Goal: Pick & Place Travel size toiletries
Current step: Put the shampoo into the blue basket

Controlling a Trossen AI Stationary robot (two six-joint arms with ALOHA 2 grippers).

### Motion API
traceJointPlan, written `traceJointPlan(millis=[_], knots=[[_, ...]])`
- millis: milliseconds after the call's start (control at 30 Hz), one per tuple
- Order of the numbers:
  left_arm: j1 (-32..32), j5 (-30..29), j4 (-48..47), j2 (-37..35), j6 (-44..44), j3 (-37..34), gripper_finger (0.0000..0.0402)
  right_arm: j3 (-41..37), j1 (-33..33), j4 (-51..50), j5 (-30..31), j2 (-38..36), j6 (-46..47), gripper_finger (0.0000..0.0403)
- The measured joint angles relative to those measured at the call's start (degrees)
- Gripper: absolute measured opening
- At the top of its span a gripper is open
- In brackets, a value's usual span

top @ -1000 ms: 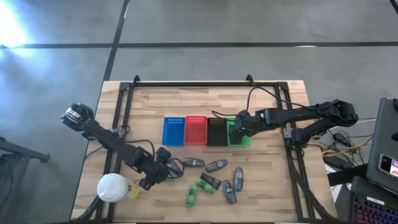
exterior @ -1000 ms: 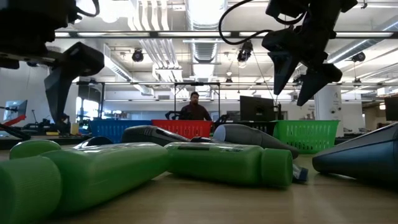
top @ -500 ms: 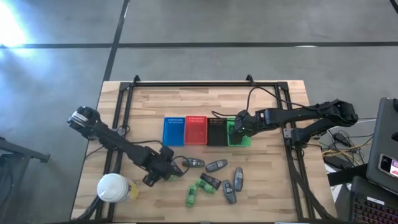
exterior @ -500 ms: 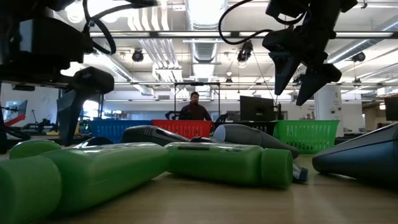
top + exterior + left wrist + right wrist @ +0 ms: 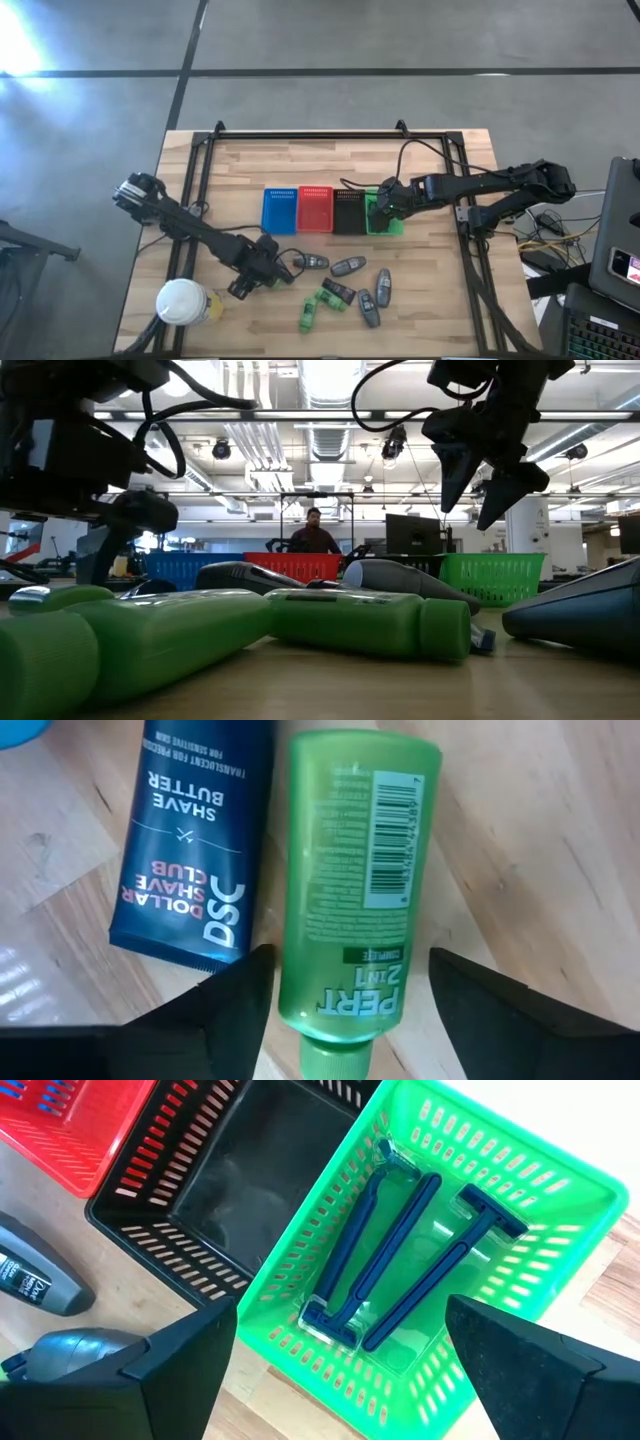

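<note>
My left gripper (image 5: 262,268) is open and low over the table's near left. In its wrist view its fingers stand on either side of the cap end of a green bottle (image 5: 355,890) that lies flat on the wood. A dark blue tube (image 5: 190,850) lies flat beside the bottle. I cannot tell whether the fingers touch the bottle. My right gripper (image 5: 386,200) is open and empty above the green basket (image 5: 560,1190), which holds three dark blue razors (image 5: 400,1250). More grey tubes (image 5: 348,267), green bottles (image 5: 308,315) and a dark packet (image 5: 338,292) lie on the table's near middle.
Blue (image 5: 279,210), red (image 5: 314,209), black (image 5: 348,213) and green (image 5: 400,222) baskets stand in a row at mid-table. A large white-lidded cup (image 5: 181,302) stands at the near left, close to my left arm. A person (image 5: 313,532) stands far behind the table.
My left gripper has gone down toward the table and a little toward the right edge, coming over the green bottle. My right gripper has kept still above the green basket.
</note>
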Motion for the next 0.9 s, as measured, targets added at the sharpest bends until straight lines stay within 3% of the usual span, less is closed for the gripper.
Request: traceJointPlan(millis=[533,767,900], knots=[[0.0,0.3,0.4,-0.1,-4.0,0.0,0.0179,0.0,0.0,0.0,0.0,0.0,0.2,0.0329],[0.0,1.2,-2.6,-3.2,-15.3,0.6,0.0161,0.0,0.0,-0.1,-0.4,0.0,0.2,0.0347],[0.6,1.0,-4.5,-7.9,-27.5,0.8,0.0160,0.0,0.0,-0.2,-0.5,0.0,0.3,0.0354]])
